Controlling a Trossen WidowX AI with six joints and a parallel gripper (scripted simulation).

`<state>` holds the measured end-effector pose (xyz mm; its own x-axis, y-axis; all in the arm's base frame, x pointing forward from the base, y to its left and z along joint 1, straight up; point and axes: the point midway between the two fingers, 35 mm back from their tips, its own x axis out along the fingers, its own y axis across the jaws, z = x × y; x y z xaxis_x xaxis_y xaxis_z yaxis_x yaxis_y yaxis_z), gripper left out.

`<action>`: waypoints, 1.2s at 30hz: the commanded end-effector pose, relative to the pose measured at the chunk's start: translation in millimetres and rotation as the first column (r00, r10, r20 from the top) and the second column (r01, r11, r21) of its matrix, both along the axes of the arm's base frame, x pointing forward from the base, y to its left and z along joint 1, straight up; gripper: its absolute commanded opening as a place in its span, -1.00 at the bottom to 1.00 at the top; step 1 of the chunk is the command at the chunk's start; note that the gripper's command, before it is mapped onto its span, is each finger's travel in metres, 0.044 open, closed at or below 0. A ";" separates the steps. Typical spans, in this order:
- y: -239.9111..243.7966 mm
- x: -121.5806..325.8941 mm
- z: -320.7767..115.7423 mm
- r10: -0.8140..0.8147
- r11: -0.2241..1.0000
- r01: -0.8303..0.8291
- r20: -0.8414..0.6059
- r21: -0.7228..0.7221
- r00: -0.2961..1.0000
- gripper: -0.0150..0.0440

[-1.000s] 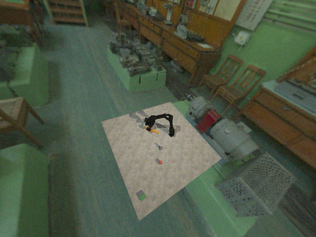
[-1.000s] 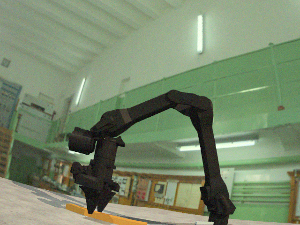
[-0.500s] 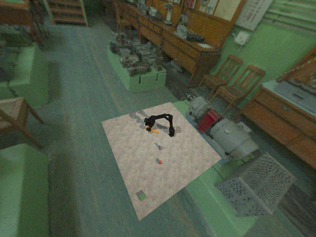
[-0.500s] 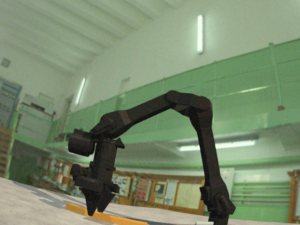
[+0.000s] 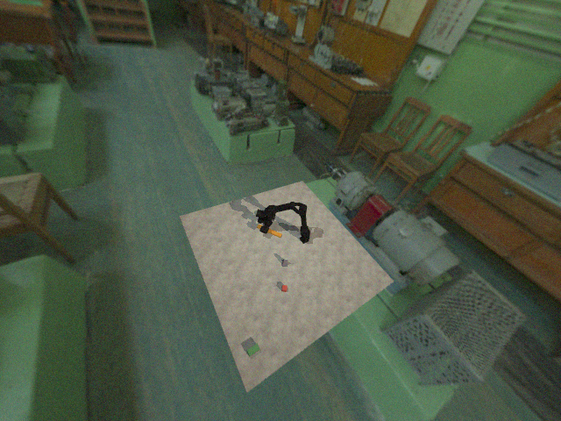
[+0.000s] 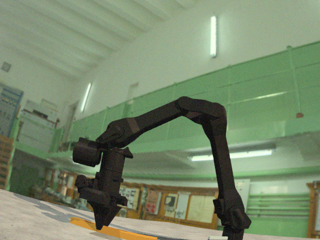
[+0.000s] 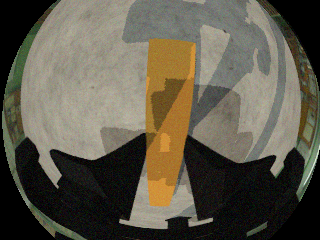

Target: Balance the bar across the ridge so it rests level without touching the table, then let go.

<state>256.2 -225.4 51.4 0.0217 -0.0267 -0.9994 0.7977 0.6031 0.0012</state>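
Note:
The orange bar [image 5: 275, 234] [image 6: 129, 233] [image 7: 170, 60] lies flat on the pale table [image 5: 316, 281] [image 6: 25, 219] [image 7: 75, 90], or very close to it. My gripper [image 5: 264, 230] [image 6: 99, 228] [image 7: 166, 138] points down and is shut on the bar, one finger against each long side. The bar runs lengthwise away between the fingers in the wrist view. A small grey piece [image 5: 284, 262], which looks like the ridge, stands apart from the bar in the top view. Nothing lies on it. Its exact shape is too small to tell.
A small red block [image 5: 284, 288] stands beyond the grey piece, away from the arm. A green block [image 5: 252, 348] is near the far corner of the table. The arm's base [image 5: 304, 236] stands to the right of the bar in the top view.

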 end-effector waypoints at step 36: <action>-0.4 1.5 90.7 0.002 1.000 -0.002 0.004 0.003 1.000 -0.49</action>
